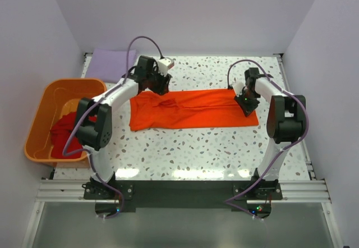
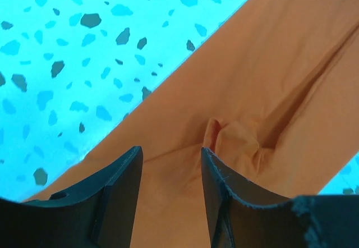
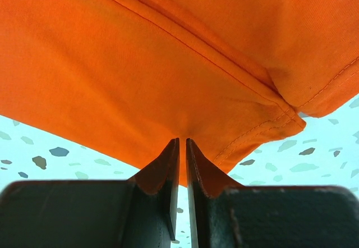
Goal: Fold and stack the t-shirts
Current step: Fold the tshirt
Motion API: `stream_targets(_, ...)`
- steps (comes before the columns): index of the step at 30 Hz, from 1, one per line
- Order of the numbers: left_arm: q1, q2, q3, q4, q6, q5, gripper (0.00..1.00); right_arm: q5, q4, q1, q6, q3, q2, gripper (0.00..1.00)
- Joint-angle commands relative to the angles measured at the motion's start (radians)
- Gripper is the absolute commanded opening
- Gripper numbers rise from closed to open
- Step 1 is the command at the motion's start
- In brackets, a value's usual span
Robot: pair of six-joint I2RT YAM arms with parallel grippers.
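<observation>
- The left tool (image 2: 170, 148) is open. Its two dark fingers stand apart above the far edge of the bright orange soft cloth t-shirt (image 1: 193, 109), and a small pucker of cloth lies just ahead of the fingertips.
- The right tool (image 3: 180, 141) is closed just over the same shirt near a corner, pinching nothing. The cloth lies on the counter beneath the jaws.
- The shirt lies as a long band across the white speckled counter (image 1: 224, 147), stretching between the two tools. Its near long edge is fairly straight and its left end is rumpled.
- Bare counter lies open on the near side of both tools, towards the arm bases, and a narrower strip lies beyond them.
- Well to the left of the left tool, a rigid orange plastic tub (image 1: 38, 120) holds a crumpled darker red cloth t-shirt (image 1: 64, 129).
- Beyond the left tool, at the far-left corner, lies a folded pale lavender cloth t-shirt (image 1: 109, 64).
</observation>
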Motion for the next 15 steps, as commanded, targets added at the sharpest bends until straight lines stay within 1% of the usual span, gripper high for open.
stream_targets(1,0.016,-0.126,-0.077,-0.075,0.031,0.024,0.49,-0.006,-0.014,-0.001,0.01,0.039,-0.026,0.13)
stream_targets(5,0.016,-0.143,-0.181,-0.113,0.027,0.039,0.44,-0.015,-0.017,-0.001,0.016,0.042,-0.029,0.13)
stream_targets(7,0.013,-0.133,-0.196,-0.109,0.022,0.043,0.42,-0.014,-0.015,-0.002,0.016,0.039,-0.028,0.13)
stream_targets(11,0.004,-0.094,-0.192,-0.083,0.004,0.039,0.42,-0.014,-0.012,-0.002,0.015,0.033,-0.026,0.12)
stream_targets(15,0.002,-0.008,-0.12,-0.051,-0.022,0.037,0.42,-0.012,-0.015,-0.002,0.015,0.036,-0.02,0.12)
